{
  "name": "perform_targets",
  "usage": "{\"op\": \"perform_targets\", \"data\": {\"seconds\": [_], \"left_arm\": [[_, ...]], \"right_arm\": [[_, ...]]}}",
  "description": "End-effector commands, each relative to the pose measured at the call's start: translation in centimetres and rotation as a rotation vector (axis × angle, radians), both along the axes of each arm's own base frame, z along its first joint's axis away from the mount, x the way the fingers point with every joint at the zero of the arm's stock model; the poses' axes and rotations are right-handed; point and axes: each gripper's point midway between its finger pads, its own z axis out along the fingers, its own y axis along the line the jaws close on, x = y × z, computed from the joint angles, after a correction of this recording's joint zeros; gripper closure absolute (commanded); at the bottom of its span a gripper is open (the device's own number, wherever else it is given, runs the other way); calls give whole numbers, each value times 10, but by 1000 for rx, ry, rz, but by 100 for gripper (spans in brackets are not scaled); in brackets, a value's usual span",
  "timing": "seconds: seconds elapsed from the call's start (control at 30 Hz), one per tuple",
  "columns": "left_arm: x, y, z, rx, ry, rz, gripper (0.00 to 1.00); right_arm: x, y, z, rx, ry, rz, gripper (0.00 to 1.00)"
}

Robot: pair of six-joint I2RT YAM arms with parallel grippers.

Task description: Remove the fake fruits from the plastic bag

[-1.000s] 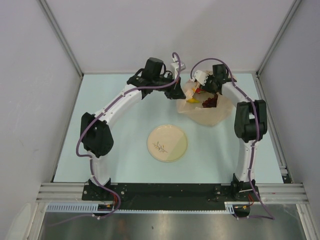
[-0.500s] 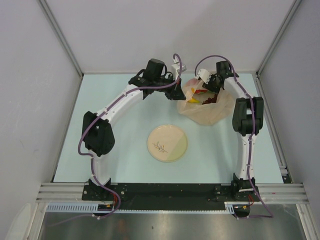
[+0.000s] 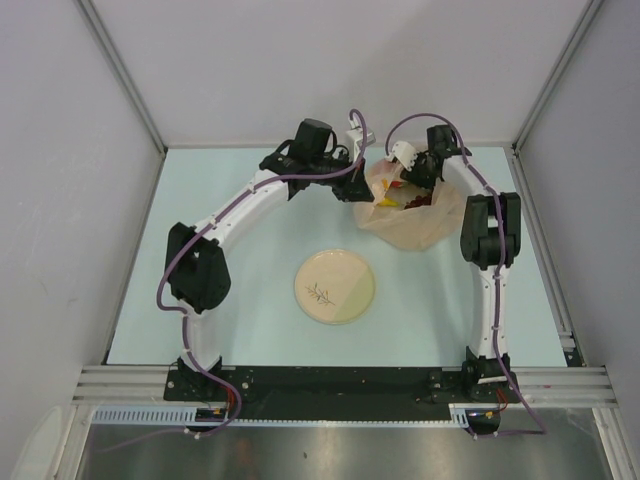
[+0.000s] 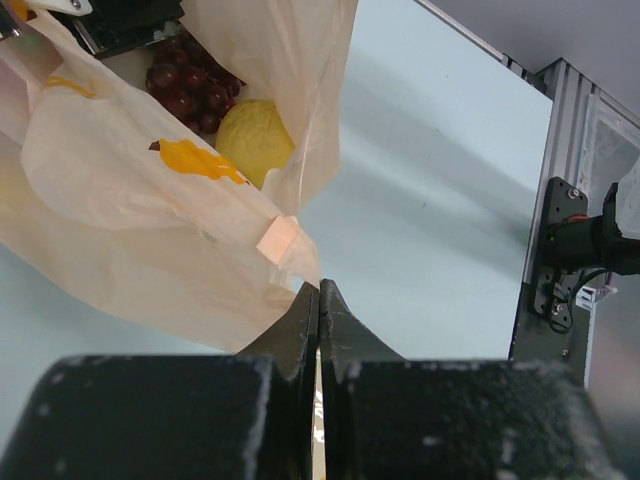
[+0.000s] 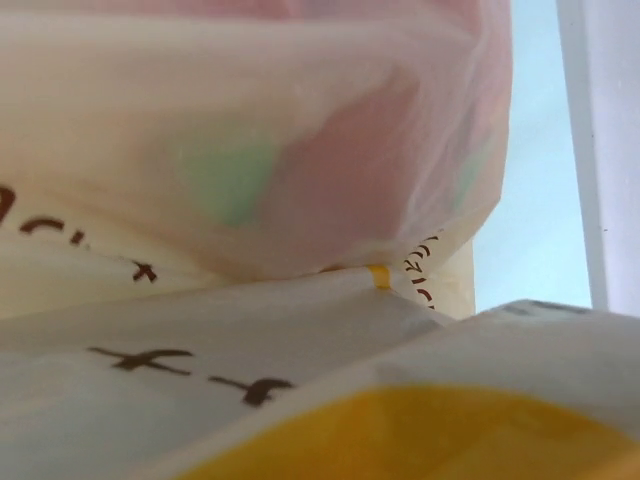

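The plastic bag [image 3: 412, 222] sits at the far R side of the table [image 3: 250, 230]. It is thin, crinkly & see-through, a pale peach color. It is puffed up in a soft lump w/ its mouth open on top.

The fake fruits [image 3: 400, 198] are inside the bag, seen as small red, yellow & dark bits in the mouth. From the L wrist view the bag [image 4: 150, 250] shows a round, bumpy yellow lemon [image 4: 255, 140]. Just beside it is a grape bunch [image 4: 185, 85] of shiny dark red balls. The bag film has an orange-yellow blob printed on it.

The L end effector [image 4: 318, 295] has its two black fingers pressed flat together. They pinch the bag's edge at a folded corner. From the top view the L end effector [image 3: 357, 188] is at the bag's left side.

The R end effector [image 3: 415, 175] is at the bag's mouth, on the far side. Can't tell if its fingers are spread or pressed. The R wrist view is full of bag film, very close, w/ dark printed marks. A red fruit [image 5: 340, 170] w/ a green part shows blurry through the film.

A round, smooth cream plate [image 3: 345, 270] w/ a leaf drawing lies nearer the arm bases, apart from the bag.
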Motion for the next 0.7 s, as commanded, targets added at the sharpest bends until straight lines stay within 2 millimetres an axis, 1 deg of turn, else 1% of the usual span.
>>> {"op": "perform_targets", "data": {"seconds": [0.0,0.03,0.07,0.13,0.17,0.2,0.27,0.3,0.37,0.43,0.47,0.5,0.53,0.6,0.63,0.67], "left_arm": [[2,-4,18,-22,-63,-14,100],[2,-3,17,-20,-63,-11,100],[2,-3,18,-21,-66,-11,100],[1,-3,17,-20,-62,-14,100],[2,-3,15,-18,-59,-12,100],[2,-3,15,-20,-57,-12,100],[2,-5,14,-22,-52,-15,100],[2,-6,15,-26,-51,-18,100],[3,-7,15,-28,-50,-15,100],[3,-7,15,-25,-50,-14,100],[4,-6,15,-23,-53,-13,100],[3,-6,16,-24,-54,-15,100],[2,-5,15,-19,-51,-14,100],[1,-4,12,-12,-49,-14,100],[0,-4,11,-8,-50,-14,100],[-1,-3,9,-3,-49,-15,100]], "right_arm": [[7,1,32,46,-51,-39,53],[1,2,30,61,-35,-33,53],[-3,3,46,70,-54,-25,53],[-15,7,47,82,-35,3,53],[-27,7,36,74,-3,12,53],[-28,6,41,65,-23,29,53],[-32,5,31,49,-10,37,53],[-32,5,19,43,7,37,53],[-27,3,10,36,14,27,53],[-15,1,1,32,10,13,52],[-10,0,-1,34,1,9,52],[0,1,7,36,-26,7,52],[4,1,-5,35,-15,3,51],[16,1,-3,35,-49,3,50],[20,2,-7,33,-56,1,50],[26,3,-5,34,-79,4,50]]}}
